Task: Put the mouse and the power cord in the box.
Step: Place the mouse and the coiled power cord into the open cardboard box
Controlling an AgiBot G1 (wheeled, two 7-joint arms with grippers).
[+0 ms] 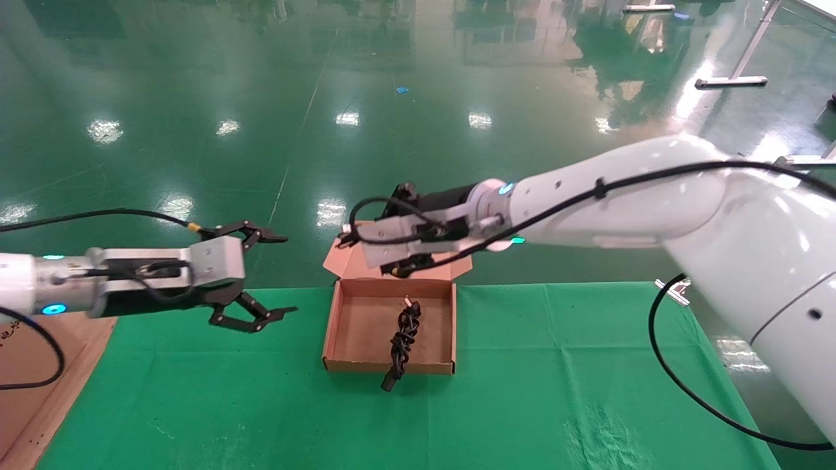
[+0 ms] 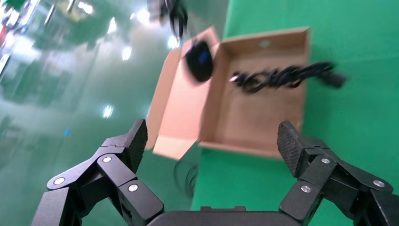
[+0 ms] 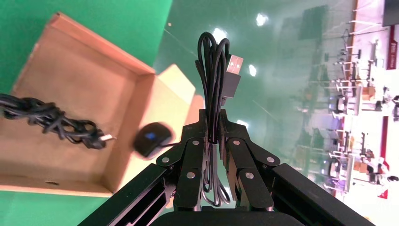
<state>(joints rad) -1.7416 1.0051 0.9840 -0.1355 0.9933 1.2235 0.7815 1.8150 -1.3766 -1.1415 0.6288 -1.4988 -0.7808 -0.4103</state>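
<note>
The box point(image 1: 366, 329) lies open on the green cloth with its lid point(image 1: 339, 258) folded back. The power cord point(image 1: 403, 336) lies bundled inside, one plug end hanging over the front wall. My right gripper point(image 1: 400, 199) hovers above the lid, shut on the coiled thin cable point(image 3: 212, 70) of the mouse. The mouse point(image 3: 150, 137) dangles below it over the lid, near the back wall, blue spot up; it also shows as the black mouse point(image 2: 199, 59) from the left wrist. My left gripper point(image 1: 289, 274) hangs open and empty left of the box, above the cloth.
A larger cardboard carton point(image 1: 39, 378) sits at the table's left end under my left arm. The green cloth point(image 1: 555, 391) spreads to the right and front of the box. The table's far edge runs just behind the box; beyond it is glossy green floor.
</note>
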